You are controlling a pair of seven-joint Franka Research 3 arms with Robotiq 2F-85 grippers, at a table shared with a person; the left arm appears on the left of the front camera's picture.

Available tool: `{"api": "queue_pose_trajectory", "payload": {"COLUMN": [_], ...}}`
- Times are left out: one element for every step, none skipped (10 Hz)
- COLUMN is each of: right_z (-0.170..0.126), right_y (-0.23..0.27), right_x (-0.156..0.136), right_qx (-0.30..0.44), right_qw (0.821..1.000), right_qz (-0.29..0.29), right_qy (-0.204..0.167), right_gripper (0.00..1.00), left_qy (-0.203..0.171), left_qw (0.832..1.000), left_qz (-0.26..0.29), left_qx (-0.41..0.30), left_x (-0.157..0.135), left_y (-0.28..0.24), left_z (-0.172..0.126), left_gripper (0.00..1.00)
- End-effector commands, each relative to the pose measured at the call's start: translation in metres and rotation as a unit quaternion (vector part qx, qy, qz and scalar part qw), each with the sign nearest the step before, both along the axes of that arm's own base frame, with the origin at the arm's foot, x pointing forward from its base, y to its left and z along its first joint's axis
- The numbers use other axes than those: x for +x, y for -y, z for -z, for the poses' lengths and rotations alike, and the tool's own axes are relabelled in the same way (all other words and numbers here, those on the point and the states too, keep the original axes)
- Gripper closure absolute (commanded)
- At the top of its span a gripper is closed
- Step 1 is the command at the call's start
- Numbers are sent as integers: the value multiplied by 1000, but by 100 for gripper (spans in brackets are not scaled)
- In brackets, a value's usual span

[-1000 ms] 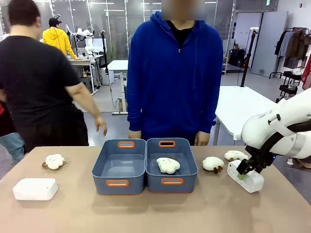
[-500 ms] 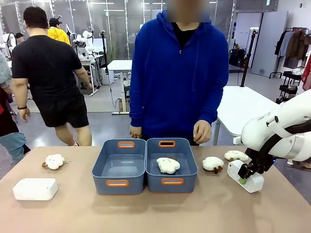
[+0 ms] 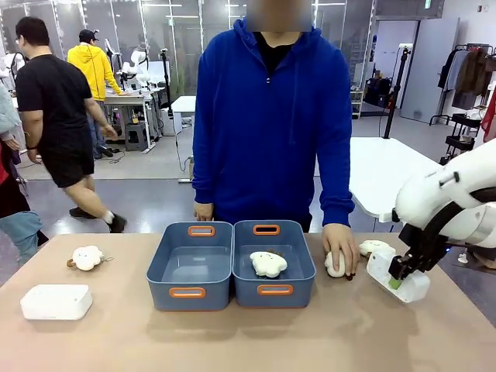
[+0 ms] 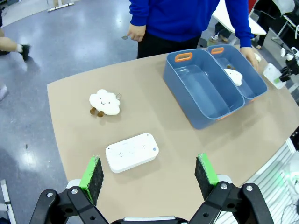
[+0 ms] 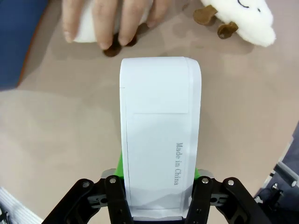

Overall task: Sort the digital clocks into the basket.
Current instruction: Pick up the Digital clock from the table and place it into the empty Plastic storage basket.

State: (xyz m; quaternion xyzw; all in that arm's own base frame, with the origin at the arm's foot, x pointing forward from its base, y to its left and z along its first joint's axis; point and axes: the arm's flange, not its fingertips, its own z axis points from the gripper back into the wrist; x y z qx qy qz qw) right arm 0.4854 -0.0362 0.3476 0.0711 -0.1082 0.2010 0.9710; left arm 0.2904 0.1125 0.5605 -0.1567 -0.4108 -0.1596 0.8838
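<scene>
Front view: the right claw (image 3: 397, 279) is clamped on the right clock (image 3: 415, 289), which it holds tilted near the table's (image 3: 256, 341) right end, well apart from both tubs.
Done so far: neither clock is in a tub. The left tub (image 3: 190, 267) is empty and the right tub (image 3: 298, 267) holds a plush toy (image 3: 268, 263).
Left to do: both clocks must be carried over, probably to the empty tub.
Left wrist view: the left claw (image 4: 148, 171) is spread wide and holds nothing, above the left clock (image 4: 131, 152) lying flat on the table.
Right wrist view: shows the pads gripping the clock's long sides, its printed lettering, and the person's hand (image 5: 112, 21) covering a plush just beyond.
</scene>
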Motion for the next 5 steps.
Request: {"api": "queue_pose_trajectory", "payload": {"right_z": [-34, -52, -65, -77, -85], "right_y": [28, 45, 61, 77, 92], "right_x": [-35, -55, -72, -87, -99], "right_qx": [41, 64, 71, 82, 86], "right_qw": [998, 996, 994, 991, 989], "right_qz": [-34, -60, -77, -94, -113], "right_qy": [15, 17, 26, 39, 46], "right_gripper": [65, 65, 65, 65, 65], "left_qy": [-1, -1, -1, -1, -1], "left_qw": [1000, 1000, 1000, 1000, 1000], "left_qz": [2, 2, 2, 2, 2], "left_qx": [0, 0, 0, 0, 0], "left_x": [1, 1, 1, 1, 1], "left_y": [1, 1, 1, 1, 1], "left_z": [0, 0, 0, 0, 0], "left_gripper": [0, 0, 0, 0, 0]}}
